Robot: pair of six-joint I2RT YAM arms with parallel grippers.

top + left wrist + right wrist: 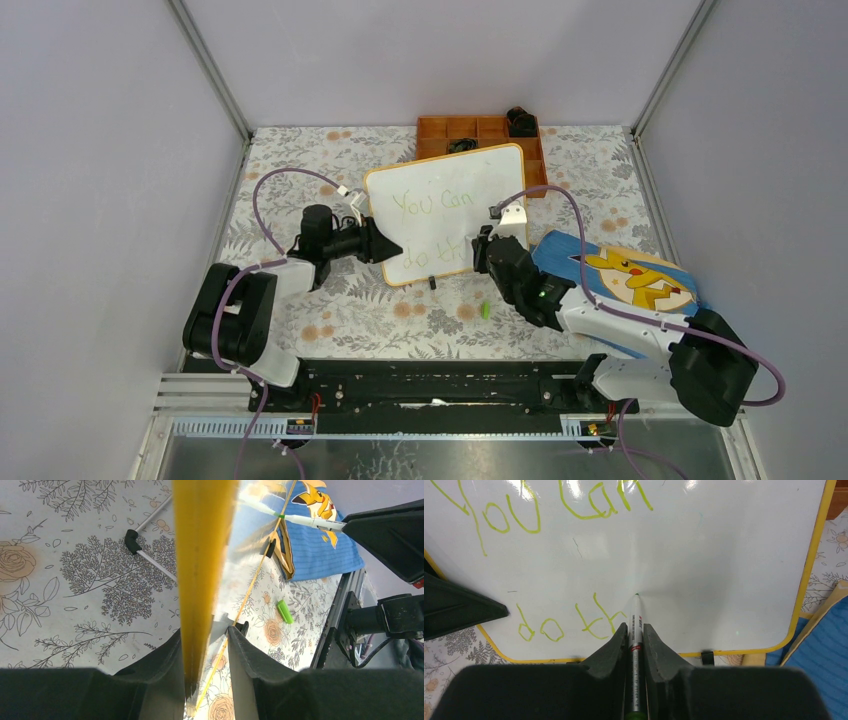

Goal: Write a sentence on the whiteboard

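Observation:
The whiteboard (470, 180) lies tilted mid-table, its yellow frame (202, 555) edge-on in the left wrist view. The sentence (432, 203) in light green reads "You can" over "do th" (569, 622). My left gripper (387, 249) is part open around the board's left edge, the frame between its fingers (165, 665). My right gripper (484, 250) is shut on a white marker (636, 630). The marker's tip (637, 596) touches the board just right of the "h". The marker (305, 520) also shows in the left wrist view.
A green marker cap (485, 311) lies on the floral tablecloth in front of the board. A blue cartoon-print cloth (620, 275) lies under the right arm. An orange compartment tray (480, 130) stands behind the board. Grey walls enclose three sides.

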